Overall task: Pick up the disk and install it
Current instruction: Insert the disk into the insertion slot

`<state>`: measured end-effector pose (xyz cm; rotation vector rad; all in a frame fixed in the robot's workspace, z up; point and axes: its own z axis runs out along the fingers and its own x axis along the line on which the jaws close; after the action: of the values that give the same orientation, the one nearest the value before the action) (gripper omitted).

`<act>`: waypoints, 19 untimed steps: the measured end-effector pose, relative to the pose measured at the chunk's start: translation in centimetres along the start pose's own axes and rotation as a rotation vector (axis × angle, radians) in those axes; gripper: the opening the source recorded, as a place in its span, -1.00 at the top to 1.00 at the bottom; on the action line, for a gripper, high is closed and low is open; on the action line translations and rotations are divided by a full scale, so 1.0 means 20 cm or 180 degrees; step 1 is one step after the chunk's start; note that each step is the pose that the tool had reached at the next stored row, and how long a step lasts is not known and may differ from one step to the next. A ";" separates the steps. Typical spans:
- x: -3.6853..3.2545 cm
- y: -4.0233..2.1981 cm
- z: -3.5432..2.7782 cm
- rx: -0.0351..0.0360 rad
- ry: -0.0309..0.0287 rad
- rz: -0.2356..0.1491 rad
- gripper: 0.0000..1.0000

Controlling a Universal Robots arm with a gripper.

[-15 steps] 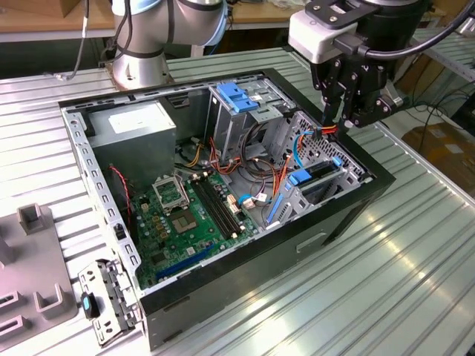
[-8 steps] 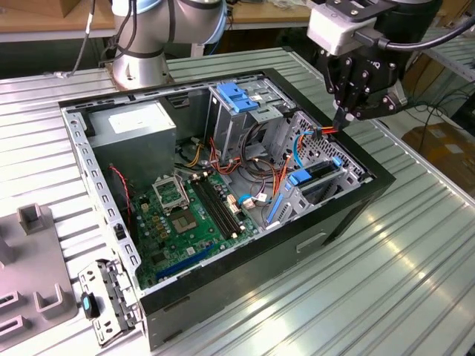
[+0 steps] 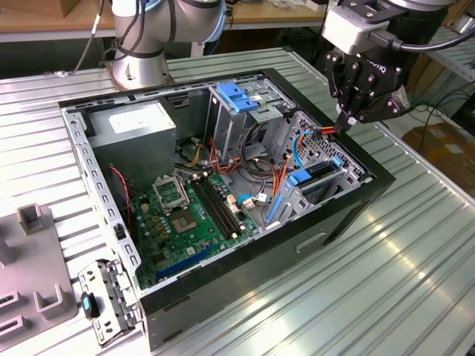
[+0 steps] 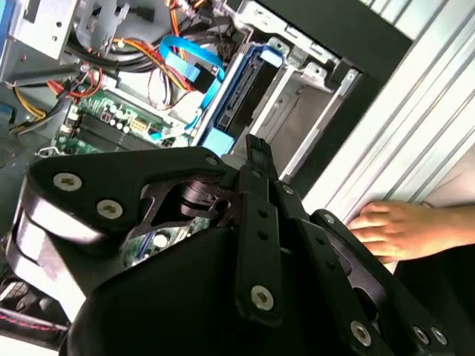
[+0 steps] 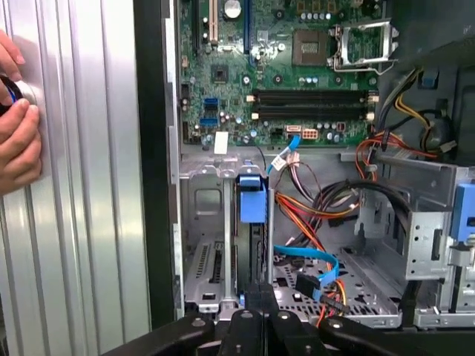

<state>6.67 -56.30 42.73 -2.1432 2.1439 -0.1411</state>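
The disk (image 3: 320, 178) stands on edge in a metal bay at the open computer case's side, on the exterior view's right. Its dark body and blue side rail (image 4: 239, 81) show in the second wrist view. In the first wrist view its blue tab (image 5: 251, 199) tops the slot. My gripper (image 3: 344, 121) hangs just above and behind that bay, fingers pressed together with nothing between them. The joined fingertips (image 5: 260, 295) sit over the end of the disk's slot and also point at it in the second wrist view (image 4: 257, 145).
The case (image 3: 252, 256) lies open on a ribbed metal table (image 3: 401, 282). Inside are a grey power-supply box (image 3: 137, 126), a cage with a blue top (image 3: 237, 96), the motherboard (image 3: 185, 215) and loose cables (image 5: 319, 200). A person's hand (image 5: 18, 126) rests on the table beside the case.
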 end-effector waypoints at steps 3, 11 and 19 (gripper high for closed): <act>0.000 -0.018 0.019 -0.0057 0.0001 0.0003 0.79; 0.001 -0.087 0.068 -0.0271 0.0001 0.0006 0.79; 0.000 -0.089 0.073 -0.0280 -0.0001 0.0006 0.79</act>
<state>8.64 -56.30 41.55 -2.1871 2.1913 -0.0470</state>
